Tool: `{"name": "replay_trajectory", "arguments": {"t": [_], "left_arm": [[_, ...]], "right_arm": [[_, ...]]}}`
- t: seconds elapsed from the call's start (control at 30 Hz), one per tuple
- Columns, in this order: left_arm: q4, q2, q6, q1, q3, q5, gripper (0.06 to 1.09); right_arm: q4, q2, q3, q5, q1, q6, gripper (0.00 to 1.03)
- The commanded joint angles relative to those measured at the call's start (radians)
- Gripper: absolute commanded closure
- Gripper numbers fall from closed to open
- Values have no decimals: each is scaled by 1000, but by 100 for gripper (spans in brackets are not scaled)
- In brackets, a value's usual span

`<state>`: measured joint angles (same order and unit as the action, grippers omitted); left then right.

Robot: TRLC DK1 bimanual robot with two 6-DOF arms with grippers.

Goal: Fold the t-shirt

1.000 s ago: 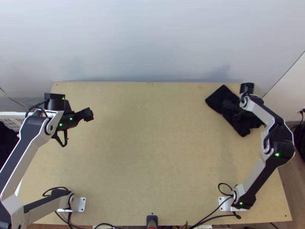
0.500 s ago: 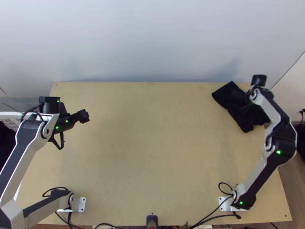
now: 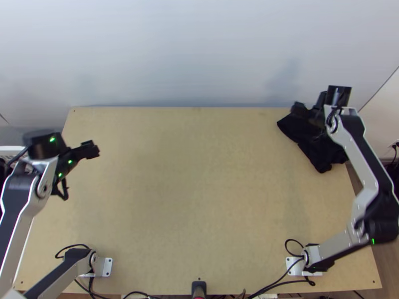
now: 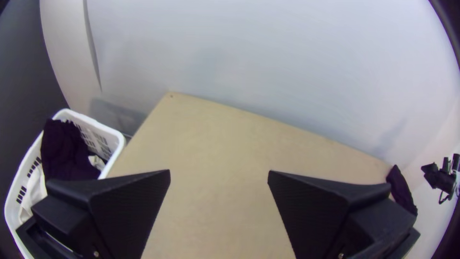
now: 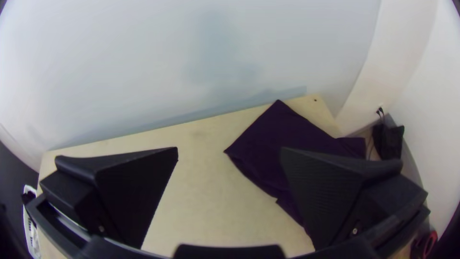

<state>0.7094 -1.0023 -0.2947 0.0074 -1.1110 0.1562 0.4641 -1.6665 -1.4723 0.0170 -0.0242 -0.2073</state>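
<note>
The white basket (image 4: 111, 132) has dark cloth (image 4: 67, 153) and white cloth (image 4: 33, 194) inside. The t-shirt (image 3: 321, 152) lies at the surface's (image 3: 199, 199) far right corner, nearer it than before; left tool (image 3: 91, 149), spread, has moved leftward, and right tool (image 3: 299, 109) is also spread.

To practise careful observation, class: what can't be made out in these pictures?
T-shirt, top view: partly covered by the right arm.
T-shirt, right wrist view: partly hidden by the right end effector.
Left arm, top view: elbow cut off at the lower left corner.
White basket, left wrist view: partly hidden behind the left end effector.
Black item by the wall, right wrist view: too small to identify.
</note>
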Motion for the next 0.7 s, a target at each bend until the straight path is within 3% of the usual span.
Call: {"name": "replay_trajectory", "arguments": {"t": [0.0,0.1,0.2,0.47,0.67], "left_arm": [[-177,225,169,34,157,100,10],[-292,395,213,34,281,101,10],[-283,519,230,31,373,98,10],[-255,838,227,39,651,101,10],[-252,950,227,40,751,120,10]], "right_arm": [[-45,248,233,28,191,40,4],[-182,381,435,95,265,49,4],[-289,511,616,153,331,48,4],[-343,774,943,242,422,40,4],[-392,1016,1156,268,429,134,4]]}}
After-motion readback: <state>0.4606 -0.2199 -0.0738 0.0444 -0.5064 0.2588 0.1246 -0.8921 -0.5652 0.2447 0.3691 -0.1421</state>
